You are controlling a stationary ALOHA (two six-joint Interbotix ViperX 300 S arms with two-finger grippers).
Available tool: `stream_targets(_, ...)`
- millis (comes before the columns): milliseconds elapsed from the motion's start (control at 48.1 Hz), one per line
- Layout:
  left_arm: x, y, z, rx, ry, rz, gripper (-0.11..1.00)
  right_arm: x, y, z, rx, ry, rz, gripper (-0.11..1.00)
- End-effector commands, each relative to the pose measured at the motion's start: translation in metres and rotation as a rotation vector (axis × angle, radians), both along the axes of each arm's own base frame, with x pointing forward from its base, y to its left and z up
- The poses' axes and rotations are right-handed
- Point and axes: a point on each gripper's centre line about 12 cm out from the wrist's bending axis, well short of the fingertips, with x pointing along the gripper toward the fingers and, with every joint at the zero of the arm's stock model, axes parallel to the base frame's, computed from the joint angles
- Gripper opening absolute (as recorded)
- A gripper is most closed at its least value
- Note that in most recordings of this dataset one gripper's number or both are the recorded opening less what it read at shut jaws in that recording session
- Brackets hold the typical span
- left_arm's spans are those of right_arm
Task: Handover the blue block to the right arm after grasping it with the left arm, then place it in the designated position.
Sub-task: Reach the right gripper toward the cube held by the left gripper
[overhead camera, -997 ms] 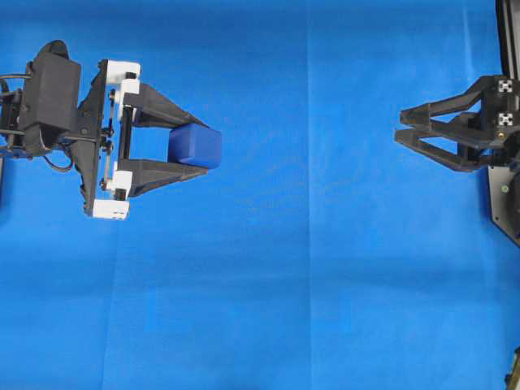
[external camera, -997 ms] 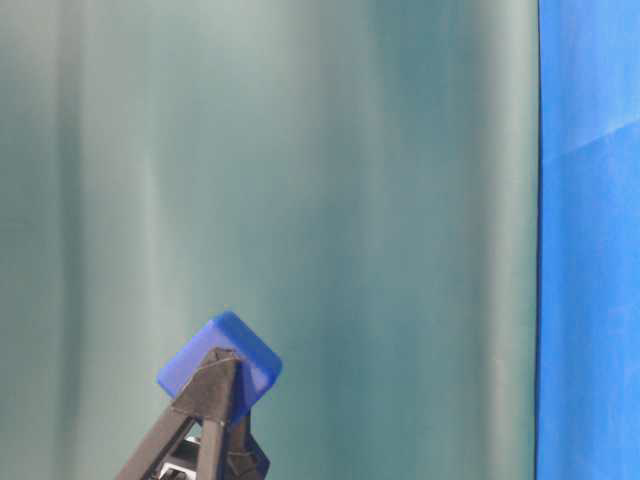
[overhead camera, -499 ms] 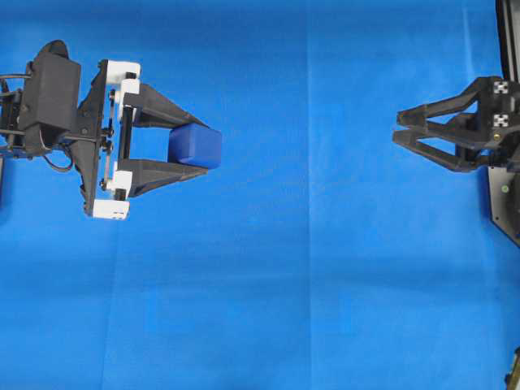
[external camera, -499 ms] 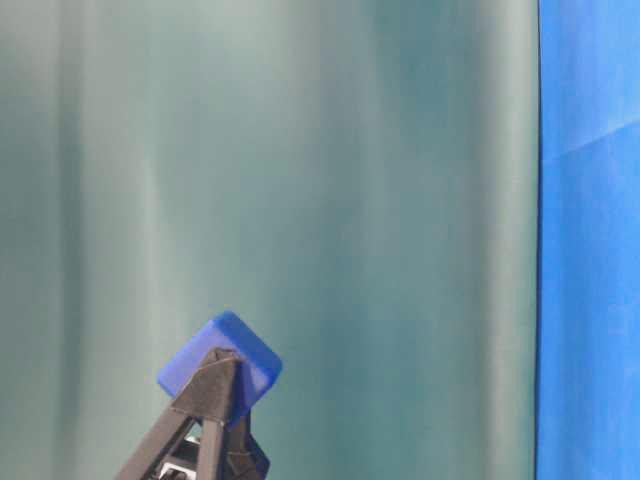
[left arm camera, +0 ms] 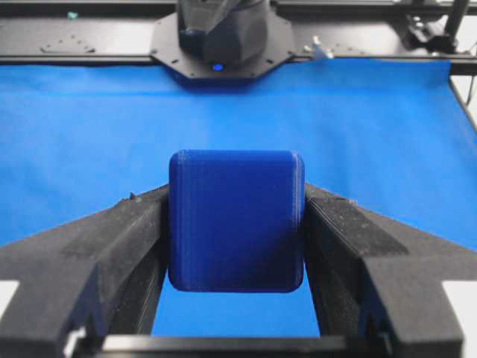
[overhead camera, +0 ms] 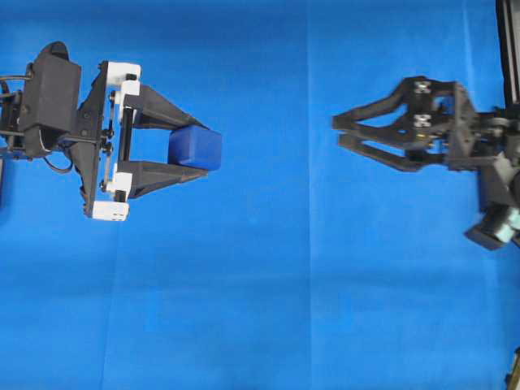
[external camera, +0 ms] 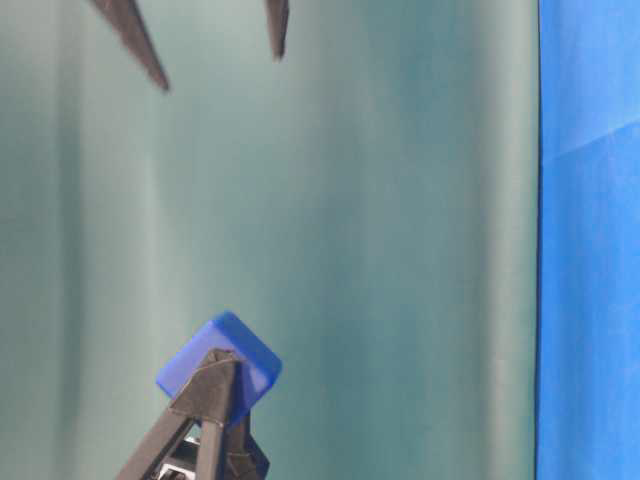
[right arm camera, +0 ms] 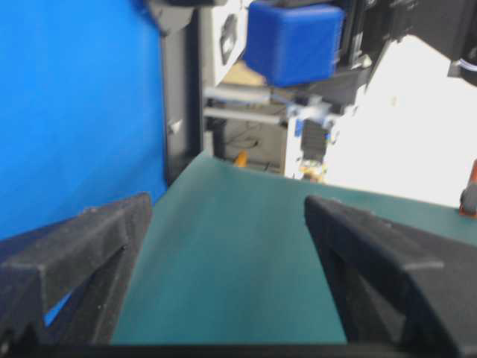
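The blue block [overhead camera: 193,147] is held off the cloth between the black fingers of my left gripper [overhead camera: 203,151], the one with white brackets, which is shut on it and points right. The left wrist view shows the blue block [left arm camera: 236,220] pinched on both side faces by the fingers [left arm camera: 127,239]. My right gripper [overhead camera: 337,132] points left at it, open and empty, a wide gap away. In the right wrist view the blue block [right arm camera: 294,41] sits far ahead, above the open right gripper [right arm camera: 227,205]. In the table-level view the blue block [external camera: 225,350] is low, and the right fingertips [external camera: 155,80] are at the top.
A blue cloth [overhead camera: 260,284] covers the table. A teal backdrop [external camera: 380,250] fills the table-level view. A black frame rail [overhead camera: 508,49] runs along the right edge, and the right arm's black base [left arm camera: 223,37] stands at the far side.
The right arm has swung left toward the block, mostly in the last half second, and its fingertips have entered the top of the table-level view. The left gripper and block have not moved.
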Motion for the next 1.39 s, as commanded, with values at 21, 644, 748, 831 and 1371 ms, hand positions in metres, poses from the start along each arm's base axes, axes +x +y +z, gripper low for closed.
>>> stream_targets(21,0.0,-0.003,0.011,-0.004,-0.037,-0.009,0.46,0.024,-0.001,0.012,0.005,-0.025,0.019,0.97)
stream_targets(644,-0.001,-0.004,0.009,-0.007,-0.032,-0.012,0.46,0.117,0.002,0.016,-0.006,-0.039,0.086,0.97)
stream_targets(748,-0.001,-0.004,0.01,-0.007,-0.034,-0.012,0.46,0.124,0.003,0.015,-0.002,-0.046,0.1,0.97)
stream_targets(831,-0.001,-0.004,0.01,-0.007,-0.032,-0.012,0.46,0.127,0.004,0.015,0.0,-0.05,0.109,0.97)
stream_targets(1371,0.0,-0.004,0.011,-0.007,-0.034,-0.012,0.46,0.135,0.009,0.016,0.006,-0.063,0.133,0.97)
